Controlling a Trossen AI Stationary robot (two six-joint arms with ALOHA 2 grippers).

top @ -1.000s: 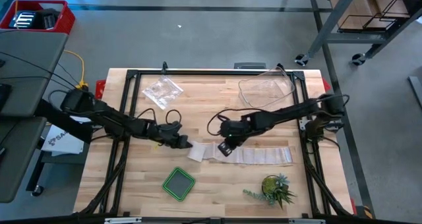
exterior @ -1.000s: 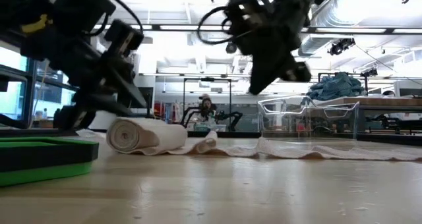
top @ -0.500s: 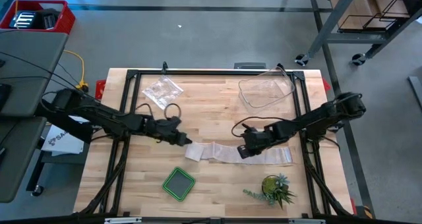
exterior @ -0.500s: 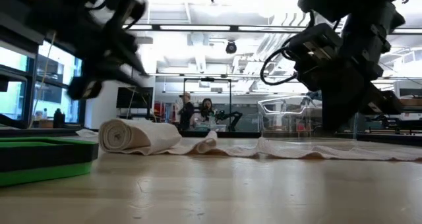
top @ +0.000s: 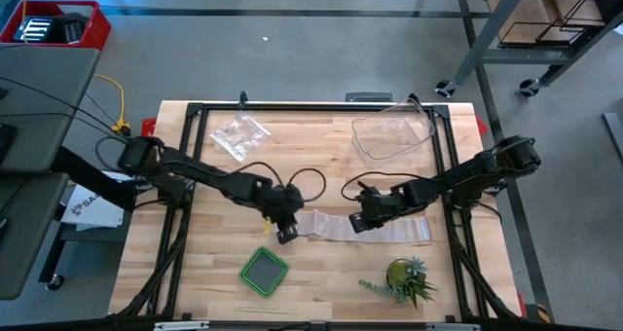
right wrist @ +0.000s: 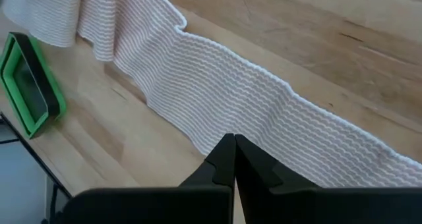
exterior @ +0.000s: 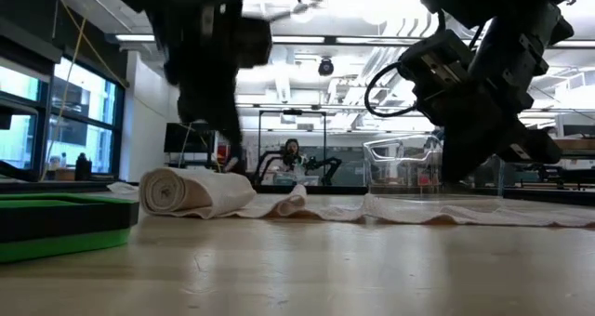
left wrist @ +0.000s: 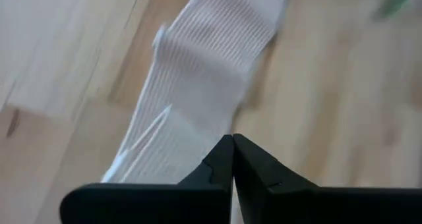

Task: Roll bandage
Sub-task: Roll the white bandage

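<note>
High view: bandage [top: 365, 228] lies part-unrolled mid-table w/ left gripper [top: 283, 233] clenched empty over its rolled end, right gripper [top: 360, 221] clenched empty on the flat strip; low view: roll left of strip; wrist views: fingers pinched together above bandage.

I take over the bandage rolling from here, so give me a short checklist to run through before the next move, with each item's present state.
1. Rolled end of the bandage formed and lying on the table: ok.
2. Loose strip flat toward the right: not ok, the low view shows a fold next to the roll.
3. Left hand at the rolled end, fingers shut: ok; whether it touches the cloth: cannot tell.
4. Right hand shut over the strip's middle: ok; whether it pins the cloth: cannot tell.
5. Green tray apart from the roll: ok.
6. Plant off the strip: ok.
</note>
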